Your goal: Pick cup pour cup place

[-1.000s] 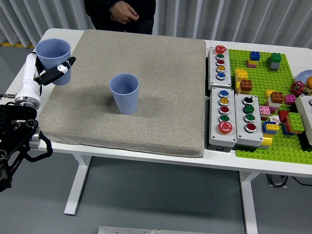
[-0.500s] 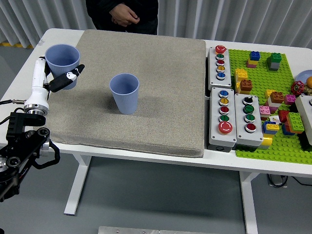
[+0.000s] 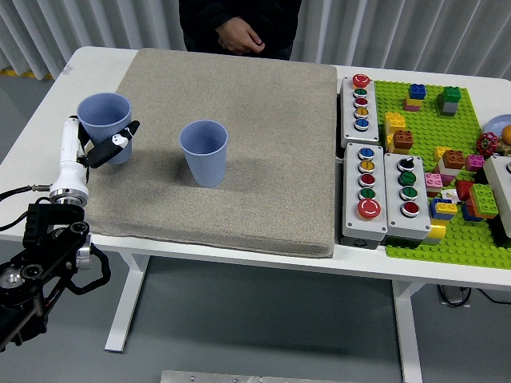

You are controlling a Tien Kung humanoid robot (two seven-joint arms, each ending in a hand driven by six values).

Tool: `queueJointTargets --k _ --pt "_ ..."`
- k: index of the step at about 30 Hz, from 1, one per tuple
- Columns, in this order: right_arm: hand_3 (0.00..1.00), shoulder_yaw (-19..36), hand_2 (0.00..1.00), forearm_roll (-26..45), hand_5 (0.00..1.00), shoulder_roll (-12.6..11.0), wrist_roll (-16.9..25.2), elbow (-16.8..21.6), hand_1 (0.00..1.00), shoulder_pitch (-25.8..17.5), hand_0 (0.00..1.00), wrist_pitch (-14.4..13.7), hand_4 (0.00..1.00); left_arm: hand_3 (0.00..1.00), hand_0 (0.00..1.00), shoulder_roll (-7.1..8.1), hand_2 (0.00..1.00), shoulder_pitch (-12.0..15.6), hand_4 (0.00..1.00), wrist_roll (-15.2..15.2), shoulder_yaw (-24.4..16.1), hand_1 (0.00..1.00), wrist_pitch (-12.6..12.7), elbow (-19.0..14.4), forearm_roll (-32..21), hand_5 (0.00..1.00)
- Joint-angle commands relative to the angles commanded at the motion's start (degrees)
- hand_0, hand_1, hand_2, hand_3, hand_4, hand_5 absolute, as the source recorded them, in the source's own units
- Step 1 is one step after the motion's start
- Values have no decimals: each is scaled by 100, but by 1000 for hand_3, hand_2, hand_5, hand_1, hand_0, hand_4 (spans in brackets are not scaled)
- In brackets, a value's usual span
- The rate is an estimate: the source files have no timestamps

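Observation:
Two light blue cups are in the head view. One cup stands upright near the middle of the grey mat. My left hand is shut on the other cup and holds it upright at the mat's left edge, a cup's width left of the standing cup. The fingers wrap the held cup's lower side. My right hand is out of view.
Grey button boxes lie right of the mat. A green baseplate with toy bricks fills the table's right side. A person stands at the far edge, hands held together. The white table shows left of the mat.
My left hand has carried the held cup to the right and toward the near side, closer to the standing cup. The person has shifted to the right.

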Motion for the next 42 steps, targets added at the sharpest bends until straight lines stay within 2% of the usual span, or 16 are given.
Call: queueJointTargets --k 11,14,22,32,33,38,39,42 --pt "703 10 736 -19 292 1 -12 0 690 19 723 -2 319 596 574 -9 546 48 807 -45 24 555 -95 190 -97 264" --pt "703 15 736 -25 292 4 -14 0 690 22 723 -3 319 596 574 -9 546 41 807 -137 44 555 -213 286 -239 264" --pt "702 8 735 -25 294 8 -17 0 691 13 722 -1 318 596 580 -19 551 60 818 -271 98 561 -261 446 -404 272" --pt "702 5 735 -42 294 6 -21 0 691 -8 723 6 317 603 593 -32 571 102 835 -515 82 573 -448 564 -595 286" --pt "702 2 735 -42 294 6 -23 0 691 -9 723 6 317 623 610 -32 607 110 883 -537 79 593 -476 563 -597 335" --pt "702 9 735 -64 294 9 -31 0 691 -21 723 9 317 623 610 -44 607 144 883 -566 52 593 -560 582 -603 335" --pt "702 9 735 -63 296 9 -32 0 691 -23 723 8 316 671 630 -46 646 152 951 -559 51 623 -569 590 -600 424" --pt "702 18 735 -84 296 12 -36 0 691 -33 723 9 316 671 630 -44 646 175 951 -553 54 623 -584 600 -595 424"
